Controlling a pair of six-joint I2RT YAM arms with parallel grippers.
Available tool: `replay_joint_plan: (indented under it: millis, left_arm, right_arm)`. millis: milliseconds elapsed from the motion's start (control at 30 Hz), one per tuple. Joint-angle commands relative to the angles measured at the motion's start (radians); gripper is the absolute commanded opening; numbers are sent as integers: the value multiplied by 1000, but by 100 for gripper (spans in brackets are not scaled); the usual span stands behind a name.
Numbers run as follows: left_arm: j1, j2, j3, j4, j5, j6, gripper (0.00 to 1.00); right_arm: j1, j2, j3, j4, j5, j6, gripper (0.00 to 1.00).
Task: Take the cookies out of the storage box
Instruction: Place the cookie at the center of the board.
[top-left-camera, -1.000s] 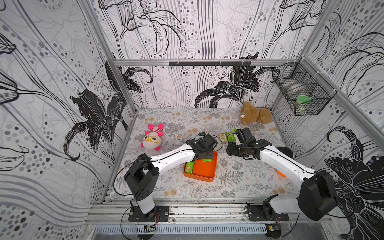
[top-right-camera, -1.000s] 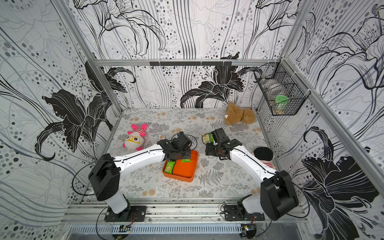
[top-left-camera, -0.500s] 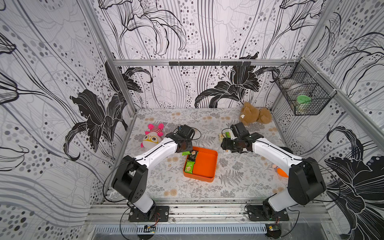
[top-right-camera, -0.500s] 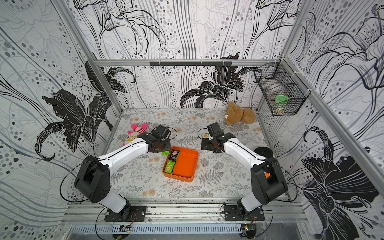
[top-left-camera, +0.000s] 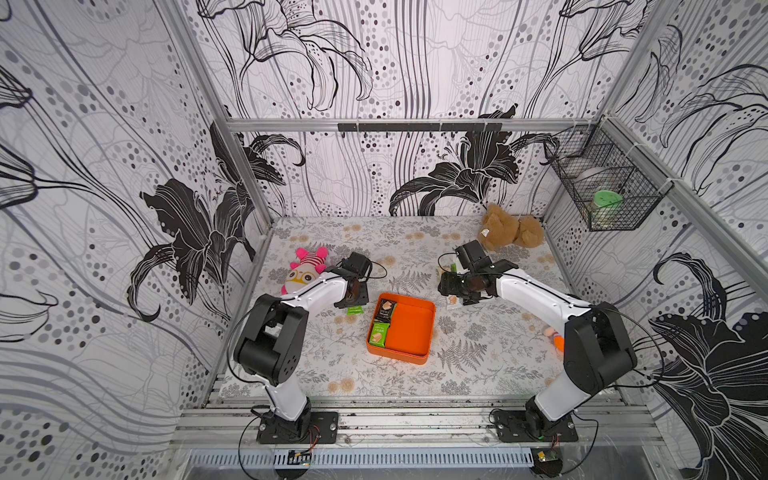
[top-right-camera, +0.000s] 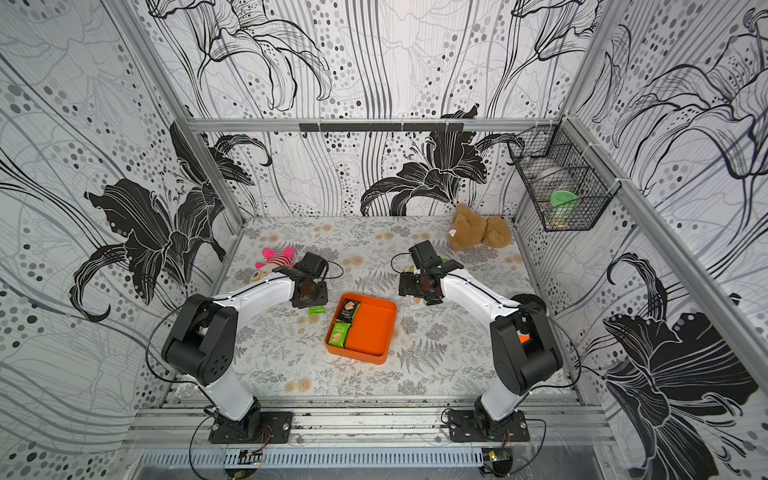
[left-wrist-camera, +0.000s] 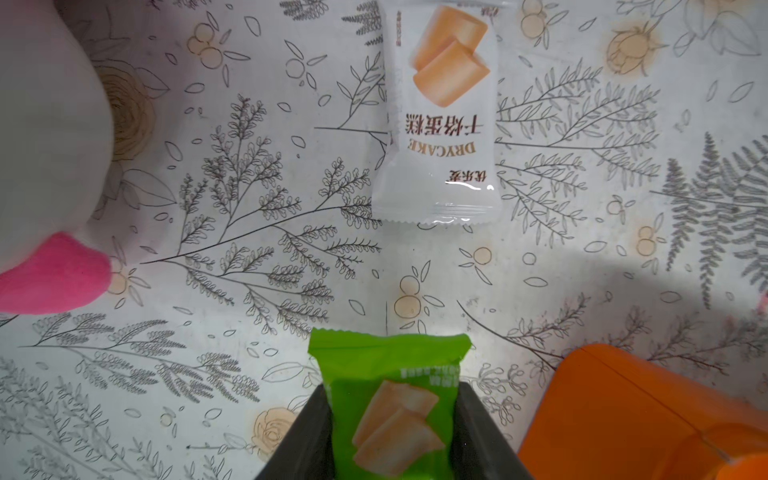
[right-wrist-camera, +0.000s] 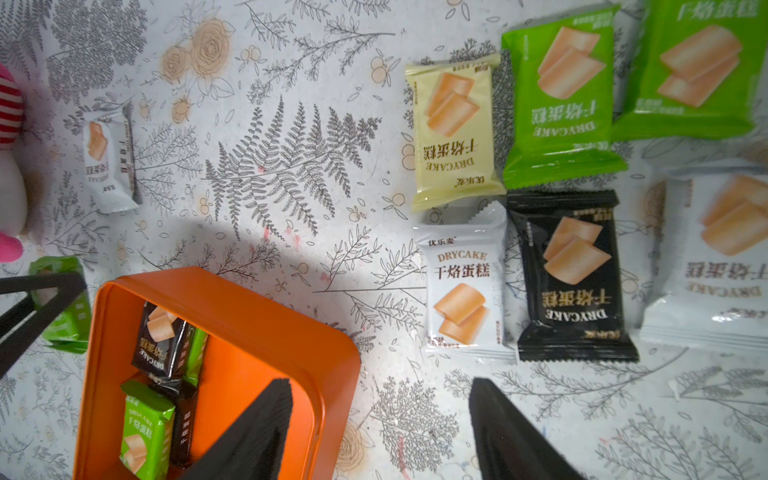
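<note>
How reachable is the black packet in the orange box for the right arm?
Probably yes. The right gripper hangs open near the lidless storage box; the black packet lies exposed by the wall farthest from that gripper, with the left gripper outside, holding a green packet.

Glossy plastic-wrapped cookies (left-wrist-camera: 436, 124), smooth matt plastic storage box (top-left-camera: 411, 332), metal wire basket (top-left-camera: 604, 208)

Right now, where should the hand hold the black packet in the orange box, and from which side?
Across its long edges, from above. The black packet lies tilted on other packets by the storage box wall, so its edges are raised; the wall likely blocks sideways entry.
</note>
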Motion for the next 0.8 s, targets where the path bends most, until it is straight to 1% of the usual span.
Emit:
replay_joint_plan:
  millis: [0,367,433,567,767]
  left_arm:
    - [6,31,-8,69,14,18,42]
    - [6,78,-27,112,41,9,43]
    - [6,77,-31,113,43,7,46]
    - [6,64,-34,106,43,5,57]
    - [6,1,-12,49,25,-1,61]
  right_arm:
    - [-4,23,36,-35,27,-13,73]
    - [-4,7,4,-47,57,-21,73]
    - [-5,0,4,-50,60,-23,73]
    - [-4,-16,1,-50,67,-24,73]
    - [-5,-46,-21,-41,66,-18,73]
